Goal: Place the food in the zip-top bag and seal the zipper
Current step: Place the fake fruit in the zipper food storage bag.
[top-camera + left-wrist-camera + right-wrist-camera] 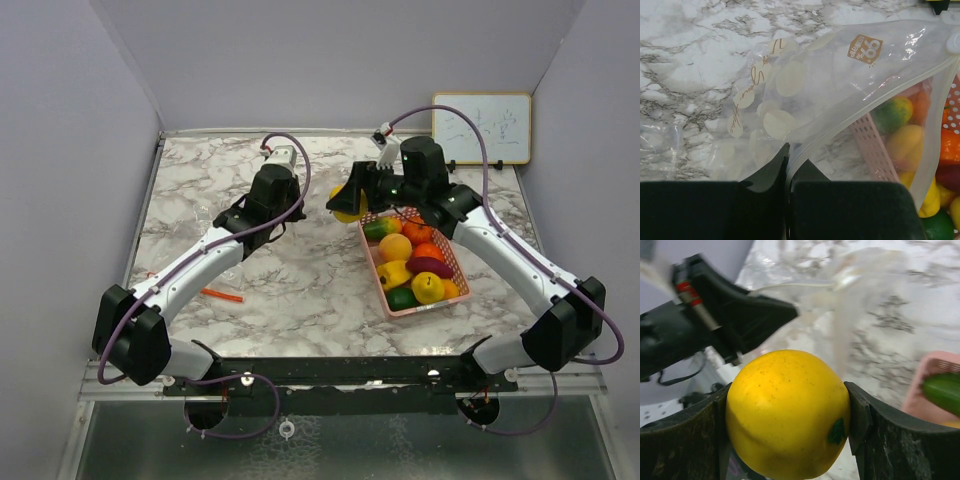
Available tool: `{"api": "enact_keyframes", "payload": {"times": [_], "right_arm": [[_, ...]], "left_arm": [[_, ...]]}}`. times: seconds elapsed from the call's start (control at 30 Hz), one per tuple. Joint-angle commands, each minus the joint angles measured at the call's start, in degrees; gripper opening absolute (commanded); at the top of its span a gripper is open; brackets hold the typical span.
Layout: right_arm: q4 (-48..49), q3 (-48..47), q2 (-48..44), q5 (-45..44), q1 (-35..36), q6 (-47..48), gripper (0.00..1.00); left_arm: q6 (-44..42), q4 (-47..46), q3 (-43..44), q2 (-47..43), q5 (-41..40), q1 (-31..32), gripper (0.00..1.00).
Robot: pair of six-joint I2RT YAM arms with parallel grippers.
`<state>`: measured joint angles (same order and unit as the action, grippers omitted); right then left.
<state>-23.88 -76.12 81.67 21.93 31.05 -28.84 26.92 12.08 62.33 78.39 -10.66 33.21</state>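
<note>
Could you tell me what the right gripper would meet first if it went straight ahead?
Probably the zip-top bag, held up ahead by the left gripper; the yellow fruit in the right gripper would touch it first. That view is blurred, so depth is uncertain.

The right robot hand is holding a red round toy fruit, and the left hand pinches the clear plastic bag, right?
No. The round glossy toy fruit in the right gripper is yellow, not red; the right wrist view shows it. The left gripper does pinch the clear plastic bag.

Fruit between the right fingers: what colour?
Yellow fruit with a small green mark; clearest in the right wrist view.
</note>
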Motion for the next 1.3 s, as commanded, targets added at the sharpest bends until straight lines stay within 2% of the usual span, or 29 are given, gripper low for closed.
{"api": "enact_keyframes", "payload": {"times": [0.0, 0.13, 0.3, 0.33, 0.47, 0.5, 0.63, 0.77, 0.97, 1.1, 1.27], "right_arm": [[8.7, 0.4, 1.6, 4.3, 2.2, -5.7, 0.40], [8.2, -0.8, 2.6, 0.3, 3.0, -5.8, 0.43], [2.3, -2.9, 4.6, -11.6, 3.9, -4.4, 0.52], [0.9, -3.6, 4.8, -14.3, 4.1, -4.1, 0.58], [-4.3, -7.0, 5.9, -19.4, 5.0, -1.3, 0.96], [-5.2, -7.6, 5.9, -20.3, 5.2, -1.1, 1.00], [-7.0, -8.8, 4.4, -22.7, 5.3, -0.3, 0.99], [-13.0, -10.6, 1.4, -29.7, 5.2, 0.1, 0.99], [-38.4, -8.9, -2.2, -45.0, 5.2, -7.1, 0.99], [-48.1, -2.5, -5.4, -43.8, 5.1, -12.1, 0.99], [-51.5, 4.9, -11.2, -40.8, 5.1, -16.1, 1.00]], "left_arm": [[5.0, 1.7, 3.4, 0.5, 5.1, -0.2, 0.00], [9.9, 2.5, 4.3, 0.3, 9.1, -0.2, 0.00], [16.4, 1.8, 3.1, -0.2, 13.8, -0.2, 0.00], [17.3, 1.2, 2.4, -0.3, 14.4, -0.2, 0.00], [19.3, 0.1, 0.7, -0.4, 15.4, -0.3, 0.00], [19.5, 0.0, 0.5, -0.2, 15.5, -0.3, 0.00], [20.0, -0.8, 0.6, 1.1, 16.4, -0.3, 0.00], [20.8, -0.9, 0.2, 1.6, 16.0, -0.3, 0.00], [21.7, -1.2, 0.3, 1.5, 15.5, -0.3, 0.00], [22.1, -0.6, 0.9, 1.9, 14.8, -0.2, 0.00], [22.0, -0.6, 1.5, 2.9, 15.7, -0.3, 0.00]]}}
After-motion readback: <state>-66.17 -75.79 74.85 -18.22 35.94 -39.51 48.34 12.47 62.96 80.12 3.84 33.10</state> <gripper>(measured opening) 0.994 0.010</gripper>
